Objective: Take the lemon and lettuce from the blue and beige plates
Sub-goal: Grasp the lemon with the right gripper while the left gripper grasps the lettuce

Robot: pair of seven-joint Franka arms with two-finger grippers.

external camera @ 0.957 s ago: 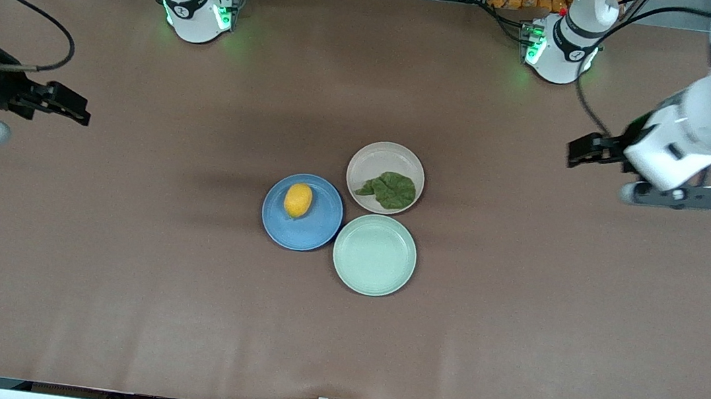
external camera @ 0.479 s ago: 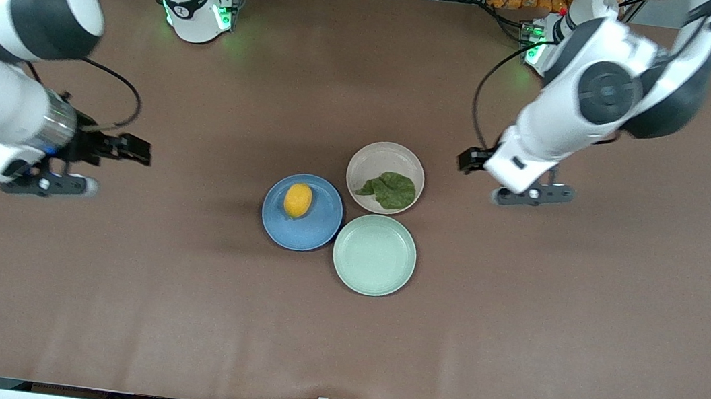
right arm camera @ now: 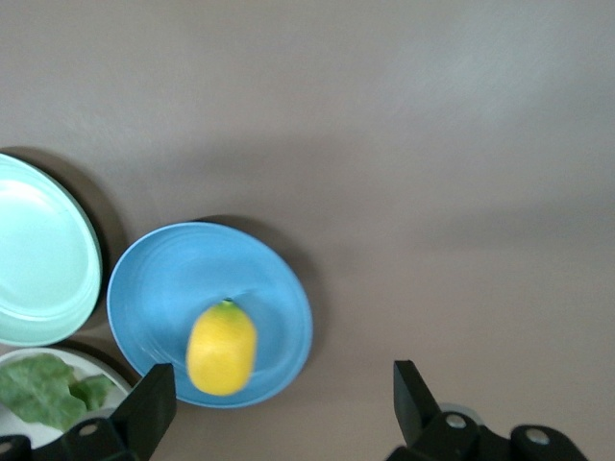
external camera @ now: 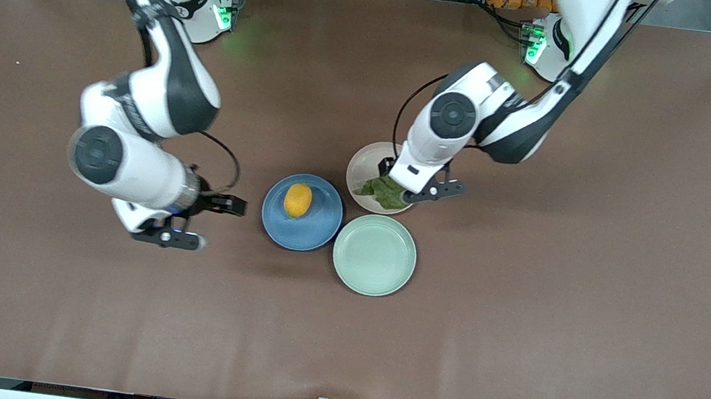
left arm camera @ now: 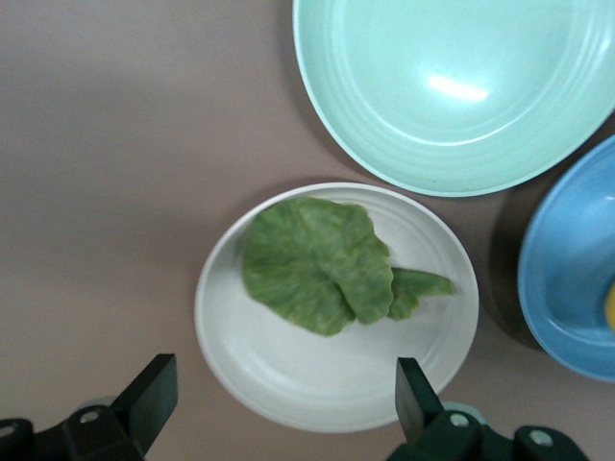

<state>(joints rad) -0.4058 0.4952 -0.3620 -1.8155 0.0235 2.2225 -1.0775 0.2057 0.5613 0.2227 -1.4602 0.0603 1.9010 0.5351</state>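
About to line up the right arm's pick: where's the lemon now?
The lemon lies on the blue plate, beside the mint-green plate and toward the right arm's end of it.

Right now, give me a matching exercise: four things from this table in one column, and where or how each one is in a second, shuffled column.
Things:
1. lemon
2. lettuce
3. mint-green plate
4. right gripper

Places or states:
A. nearest the front camera of the three plates, nothing on it
B. on the beige plate
C. over bare table beside the blue plate, fingers open
D. on the blue plate

Pairs: 1-D, 2-B, 3-A, 4-C
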